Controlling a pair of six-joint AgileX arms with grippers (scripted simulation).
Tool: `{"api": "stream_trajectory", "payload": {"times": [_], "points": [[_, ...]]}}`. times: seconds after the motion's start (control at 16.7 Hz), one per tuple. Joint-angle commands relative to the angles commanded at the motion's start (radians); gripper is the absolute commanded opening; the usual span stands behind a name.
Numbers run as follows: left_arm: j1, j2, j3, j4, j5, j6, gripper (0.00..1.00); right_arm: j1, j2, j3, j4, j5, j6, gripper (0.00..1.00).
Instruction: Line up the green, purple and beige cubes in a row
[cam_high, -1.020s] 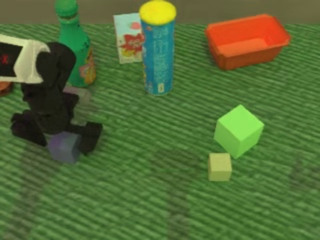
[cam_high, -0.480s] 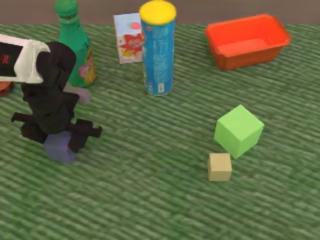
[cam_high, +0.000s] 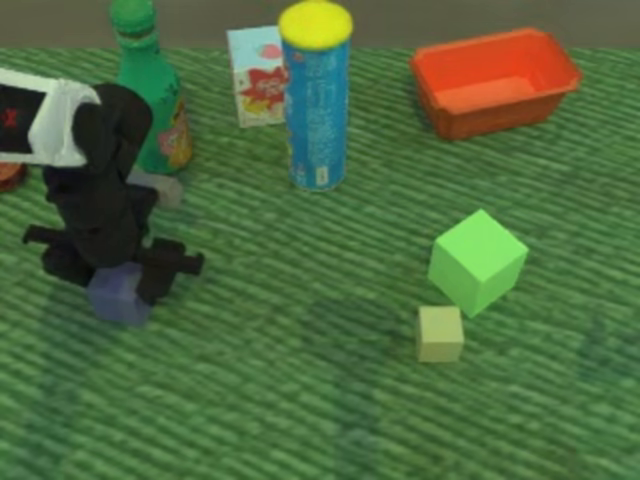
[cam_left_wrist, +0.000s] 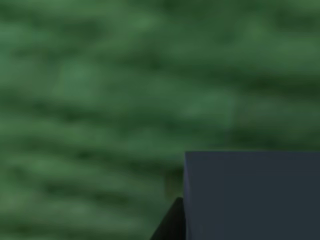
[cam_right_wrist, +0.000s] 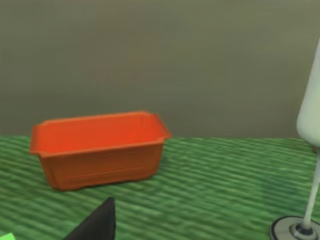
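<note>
While the left end effector (cam_high: 118, 272) pinches the purple cube (cam_high: 120, 297) at the counter's left, the green cube (cam_high: 477, 260) and beige cube (cam_high: 440, 334) lie close together to its right

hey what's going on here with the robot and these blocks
The left gripper is down on the purple cube at the left of the table, its fingers on either side of it. The green cube and the beige cube sit close together on the right side, untouched, so no row is formed yet. The right arm is out of the top view.
</note>
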Motion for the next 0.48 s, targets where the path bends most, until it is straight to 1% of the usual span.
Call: {"api": "stream_trajectory", "payload": {"times": [0.24, 0.48], "points": [[0.004, -0.043, 0.037, -0.053, 0.001, -0.001, 0.0, 0.0, 0.0, 0.0, 0.0, 0.0, 0.0, 1.0], [0.015, -0.108, 0.113, -0.21, 0.0, -0.003, 0.0, 0.0, 0.0, 0.0, 0.0, 0.0, 0.0, 1.0]]}}
